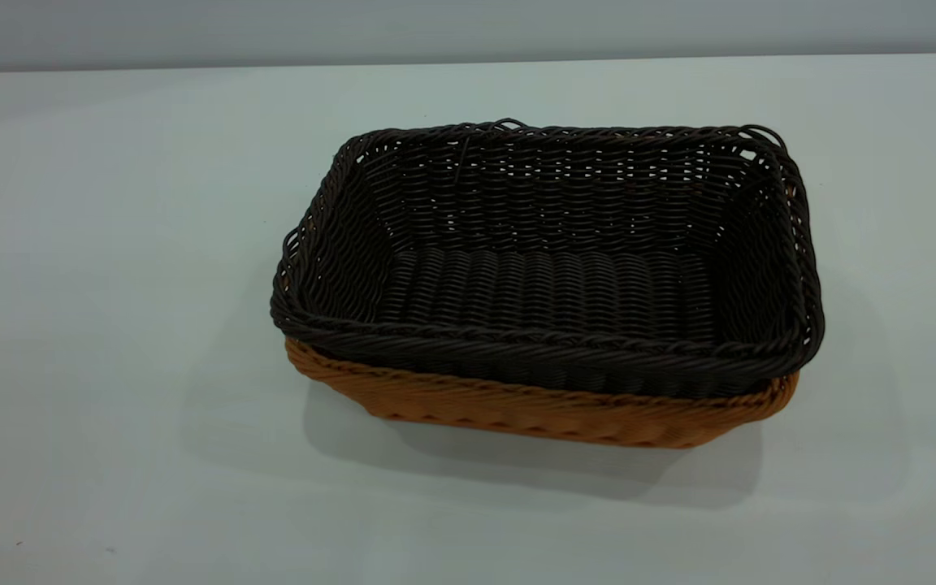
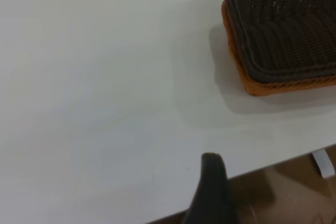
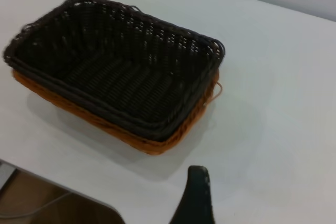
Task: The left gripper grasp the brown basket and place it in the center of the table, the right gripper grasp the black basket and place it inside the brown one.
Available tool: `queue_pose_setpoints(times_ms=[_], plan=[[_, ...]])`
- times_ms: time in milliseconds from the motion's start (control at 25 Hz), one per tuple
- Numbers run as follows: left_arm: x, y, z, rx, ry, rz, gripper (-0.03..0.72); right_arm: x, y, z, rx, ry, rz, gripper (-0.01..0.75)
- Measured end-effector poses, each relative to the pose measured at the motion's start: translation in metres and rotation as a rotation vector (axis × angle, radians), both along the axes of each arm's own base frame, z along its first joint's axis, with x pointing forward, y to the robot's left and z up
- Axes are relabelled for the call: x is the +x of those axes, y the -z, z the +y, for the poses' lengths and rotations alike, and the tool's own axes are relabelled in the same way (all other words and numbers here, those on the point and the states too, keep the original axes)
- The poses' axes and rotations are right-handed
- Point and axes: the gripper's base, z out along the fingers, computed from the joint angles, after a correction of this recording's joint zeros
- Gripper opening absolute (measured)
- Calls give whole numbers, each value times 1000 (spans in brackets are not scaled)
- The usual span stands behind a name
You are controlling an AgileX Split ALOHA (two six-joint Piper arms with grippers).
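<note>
Black basket (image 1: pixel 549 268) dark woven, nested in orange-tan brown basket (image 1: pixel 533 410) | table (image 1: pixel 110 325) | jaws: cannot tell

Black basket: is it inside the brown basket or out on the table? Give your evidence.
Inside. The black basket sits nested in the brown basket, whose wall shows only below the dark rim; both are upright.
</note>
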Motion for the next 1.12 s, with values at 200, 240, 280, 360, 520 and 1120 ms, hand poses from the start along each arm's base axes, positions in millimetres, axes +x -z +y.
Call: queue_pose_setpoints(times_ms=[200,240,280,360,520,1120], plan=[[-15,20,2,-4,0,-42,518,5,11,0,-7,5,28,573],[-16,23,2,-4,0,-42,518,6,12,0,-7,5,29,573],[-16,26,2,-3,0,-41,518,6,12,0,-7,5,30,573],[-15,32,2,3,-3,-27,518,6,12,0,-5,4,31,573],[-11,43,3,16,-8,11,518,6,12,1,-5,3,31,573],[3,69,8,88,-55,56,518,8,18,1,-9,4,51,573]])
